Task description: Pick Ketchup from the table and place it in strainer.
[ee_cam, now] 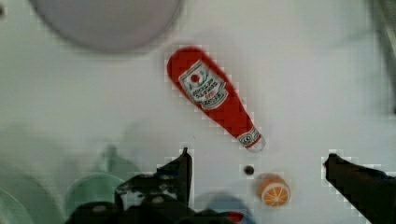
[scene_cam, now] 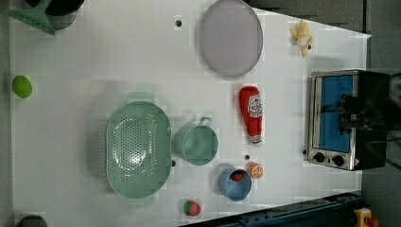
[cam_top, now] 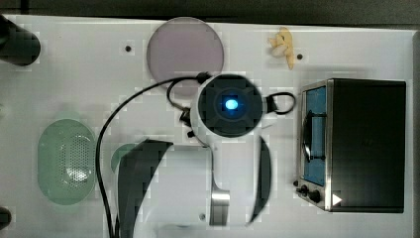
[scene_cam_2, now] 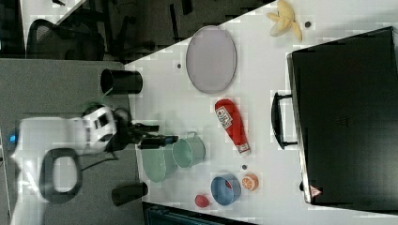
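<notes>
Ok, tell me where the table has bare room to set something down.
Bare table lies between the lilac plate and the lime, above the strainer in the left view. It is crowded around the green cup, blue cup, orange slice and ketchup bottle.

Top view stares straight down over the arm; left view and right view look steeply down from farther off — both sharing the Ketchup (scene_cam: 251,115) with the close-in wrist view.

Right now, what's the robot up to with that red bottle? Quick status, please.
Gripper open, empty, above the table. Ketchup lying flat on the table, untouched. Strainer empty. Green cup sits between bottle and strainer.
</notes>
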Available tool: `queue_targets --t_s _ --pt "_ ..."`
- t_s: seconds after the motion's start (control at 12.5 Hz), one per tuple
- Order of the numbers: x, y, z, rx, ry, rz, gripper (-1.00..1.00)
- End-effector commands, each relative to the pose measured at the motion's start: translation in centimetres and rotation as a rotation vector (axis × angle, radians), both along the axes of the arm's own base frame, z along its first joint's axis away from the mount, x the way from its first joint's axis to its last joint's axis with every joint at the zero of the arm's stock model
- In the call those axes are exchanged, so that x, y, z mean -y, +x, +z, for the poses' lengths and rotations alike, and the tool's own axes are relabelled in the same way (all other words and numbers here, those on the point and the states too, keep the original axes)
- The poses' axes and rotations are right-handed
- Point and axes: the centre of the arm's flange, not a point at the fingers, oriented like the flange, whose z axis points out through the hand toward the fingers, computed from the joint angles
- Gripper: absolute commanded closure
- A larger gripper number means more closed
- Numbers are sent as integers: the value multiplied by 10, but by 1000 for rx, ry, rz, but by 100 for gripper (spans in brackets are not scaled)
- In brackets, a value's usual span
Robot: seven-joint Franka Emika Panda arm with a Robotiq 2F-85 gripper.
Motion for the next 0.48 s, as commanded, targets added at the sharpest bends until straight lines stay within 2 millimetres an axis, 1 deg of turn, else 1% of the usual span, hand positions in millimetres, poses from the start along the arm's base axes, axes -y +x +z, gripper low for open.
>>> queue_targets --t_s 0.08,0.32,0.48 --pt "3 -2 -33 32 26 338 -100" --pt "1 -3 -79 65 34 517 -100" --pt "-1 -4 -112 68 37 530 -100"
